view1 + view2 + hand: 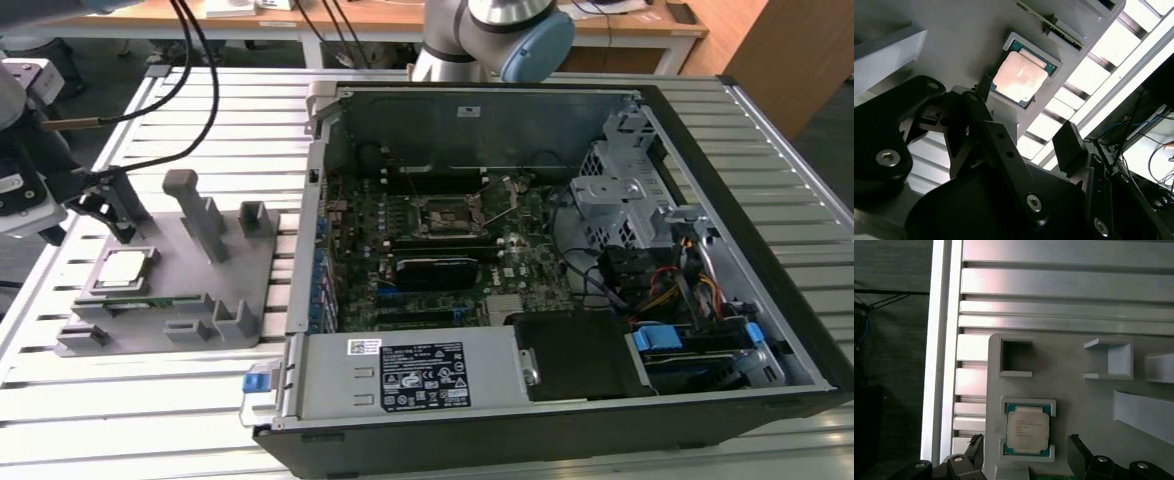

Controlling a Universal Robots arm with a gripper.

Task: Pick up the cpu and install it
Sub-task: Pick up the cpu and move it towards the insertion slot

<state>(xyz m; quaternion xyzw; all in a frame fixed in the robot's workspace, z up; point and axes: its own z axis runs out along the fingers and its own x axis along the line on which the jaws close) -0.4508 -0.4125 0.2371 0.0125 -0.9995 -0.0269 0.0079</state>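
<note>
I'm on the pick-up: my tool hovers, fingers apart, over the cpu in its grey holder, nine o'clock from the computer case in the exterior view; a square descent seems called for.

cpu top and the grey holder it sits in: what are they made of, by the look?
The cpu: likely a metal lid, silver-grey with a soft sheen; the thin green rim looks like circuit board. The grey holder: matte, uniform grey with blocky walls, probably printed or moulded plastic, though painted metal can't be ruled out.
</note>
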